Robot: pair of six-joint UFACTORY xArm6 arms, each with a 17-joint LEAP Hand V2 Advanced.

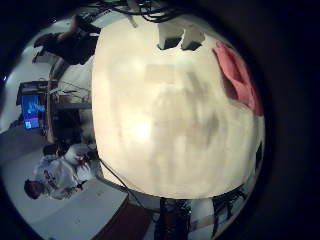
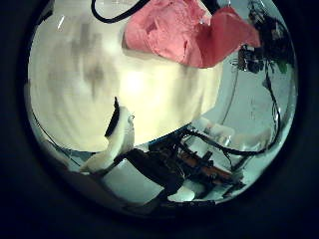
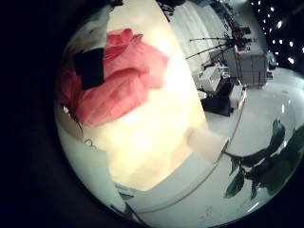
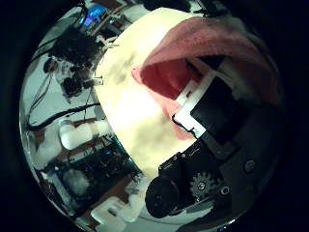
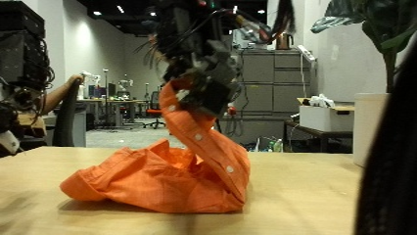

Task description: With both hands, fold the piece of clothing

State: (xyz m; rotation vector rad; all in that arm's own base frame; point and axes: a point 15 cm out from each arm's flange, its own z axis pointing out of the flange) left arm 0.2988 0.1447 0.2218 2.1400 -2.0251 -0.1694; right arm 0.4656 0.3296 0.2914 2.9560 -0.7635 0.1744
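Observation:
An orange button-up garment (image 5: pixel 163 181) lies bunched on the wooden table (image 5: pixel 52 215). One strip of it is drawn up to a hand (image 5: pixel 207 78) above the heap, whose fingers are curled on the cloth. In the right thumb side palm view my right hand's black and white fingers (image 4: pixel 208 101) close on the garment (image 4: pixel 208 43), which fills much of that view. The right little finger side palm view has the cloth (image 3: pixel 114 85) right beside the palm. My left hand's one visible finger (image 2: pixel 120 139) hangs relaxed over bare table, apart from the garment (image 2: pixel 179 35).
A white pot (image 5: pixel 373 122) with a plant stands by the table's side and shows as a white cylinder (image 3: pixel 204 142) at the table's edge. Bare tabletop (image 1: pixel 170 110) spreads under the left hand. Desks and cabinets stand beyond the table.

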